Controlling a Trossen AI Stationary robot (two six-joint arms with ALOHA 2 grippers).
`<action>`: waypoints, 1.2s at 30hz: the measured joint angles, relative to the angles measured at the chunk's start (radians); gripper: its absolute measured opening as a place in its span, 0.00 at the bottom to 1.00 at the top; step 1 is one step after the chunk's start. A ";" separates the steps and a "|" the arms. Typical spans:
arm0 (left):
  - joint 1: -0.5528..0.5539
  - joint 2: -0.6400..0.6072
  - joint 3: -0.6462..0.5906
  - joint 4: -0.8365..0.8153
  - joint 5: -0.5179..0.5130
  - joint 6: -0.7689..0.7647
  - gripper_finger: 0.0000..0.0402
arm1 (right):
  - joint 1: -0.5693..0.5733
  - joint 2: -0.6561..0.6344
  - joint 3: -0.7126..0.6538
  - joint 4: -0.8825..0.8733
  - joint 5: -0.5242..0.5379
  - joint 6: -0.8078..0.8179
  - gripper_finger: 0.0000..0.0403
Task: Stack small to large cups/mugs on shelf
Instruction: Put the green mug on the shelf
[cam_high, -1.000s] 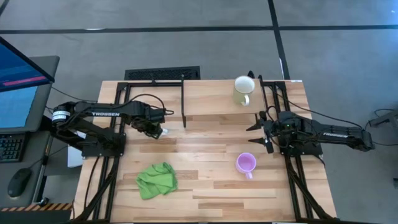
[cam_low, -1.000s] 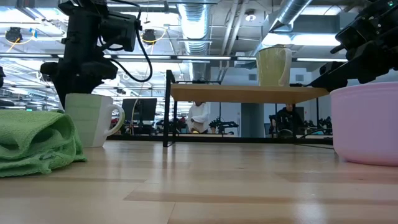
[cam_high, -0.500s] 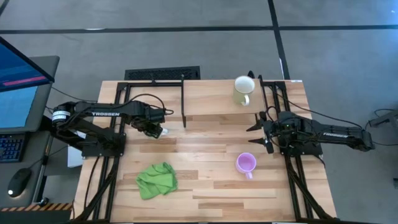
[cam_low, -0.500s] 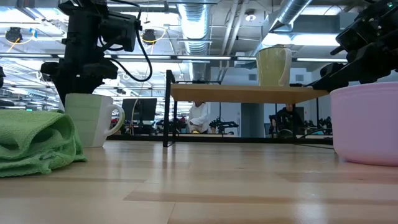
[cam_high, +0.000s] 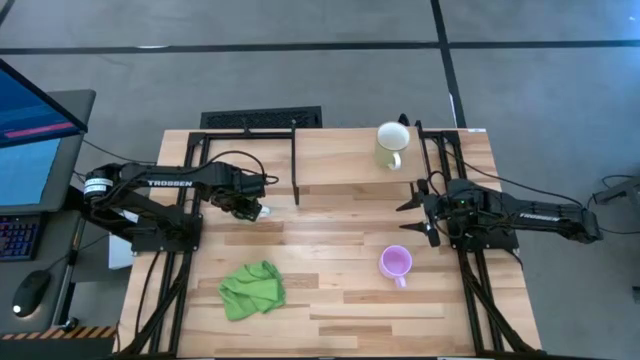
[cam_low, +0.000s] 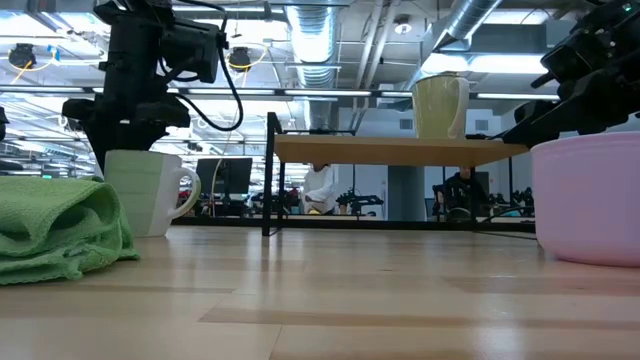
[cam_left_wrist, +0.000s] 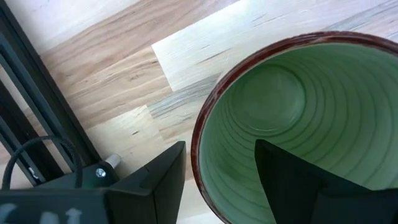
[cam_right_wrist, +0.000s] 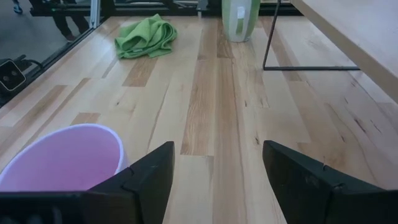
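Note:
The green mug with a white handle (cam_high: 262, 212) stands upright on the table at the left (cam_low: 150, 190). My left gripper (cam_left_wrist: 219, 144) is open and points down over it. One finger is inside the mug's rim (cam_left_wrist: 200, 134) and one outside, with a gap on both sides. The cream mug (cam_high: 390, 145) stands on the shelf (cam_high: 345, 155), near its right end (cam_low: 440, 105). The lilac mug (cam_high: 396, 263) stands on the table at the right. My right gripper (cam_high: 425, 213) is open and empty, just beyond the lilac mug (cam_right_wrist: 62, 162).
A crumpled green cloth (cam_high: 252, 288) lies near the table's front left. The shelf's thin black legs (cam_low: 268, 170) stand mid-table. Black arm frames run along both table sides. Bare wood lies between the green mug and the lilac mug.

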 joint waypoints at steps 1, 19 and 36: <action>0.000 0.000 0.000 0.000 0.000 0.000 0.46 | 0.000 0.000 0.000 0.000 0.000 -0.001 0.67; 0.018 0.000 0.000 0.000 -0.044 0.044 0.26 | 0.000 0.000 0.000 -0.021 0.000 -0.026 0.67; 0.021 0.000 -0.001 0.013 -0.051 0.076 0.10 | 0.000 0.000 0.000 -0.029 0.000 -0.027 0.67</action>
